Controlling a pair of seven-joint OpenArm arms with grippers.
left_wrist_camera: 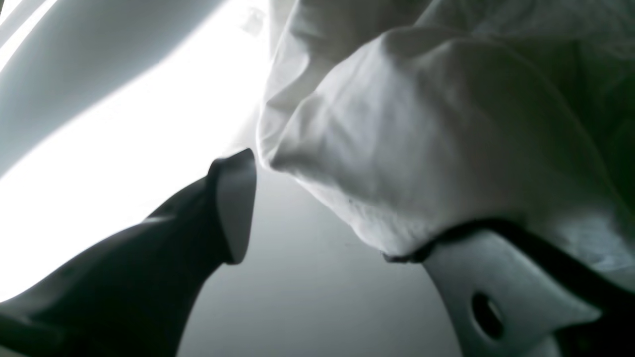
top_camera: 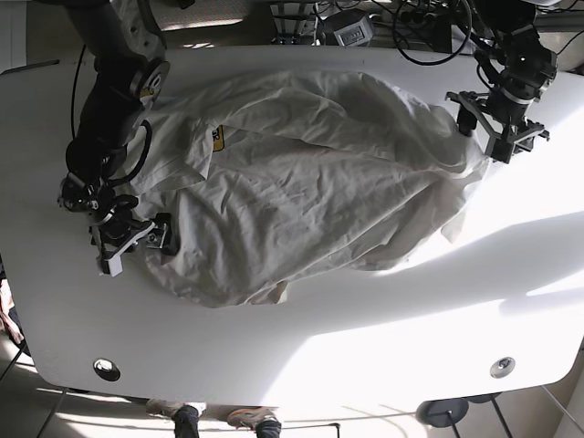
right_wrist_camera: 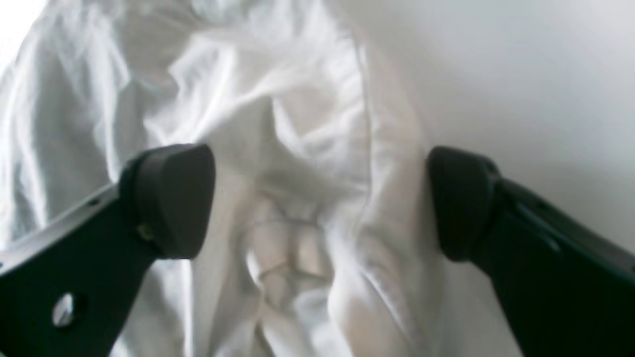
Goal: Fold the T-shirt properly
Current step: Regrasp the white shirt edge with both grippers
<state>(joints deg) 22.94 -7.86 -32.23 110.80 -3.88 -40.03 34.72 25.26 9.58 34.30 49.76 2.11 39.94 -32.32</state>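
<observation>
A white T-shirt lies crumpled and spread across the white table, with a small yellow tag near its left part. My right gripper is at the shirt's left edge. In the right wrist view it is open wide, and a bunched fold of the shirt lies between the two dark pads. My left gripper is at the shirt's far right edge. In the left wrist view it is open, and the shirt's cloth drapes over its right finger.
Cables and equipment sit along the table's far edge. The table has round holes near the front corners. Bright sunlight falls across the front right of the table.
</observation>
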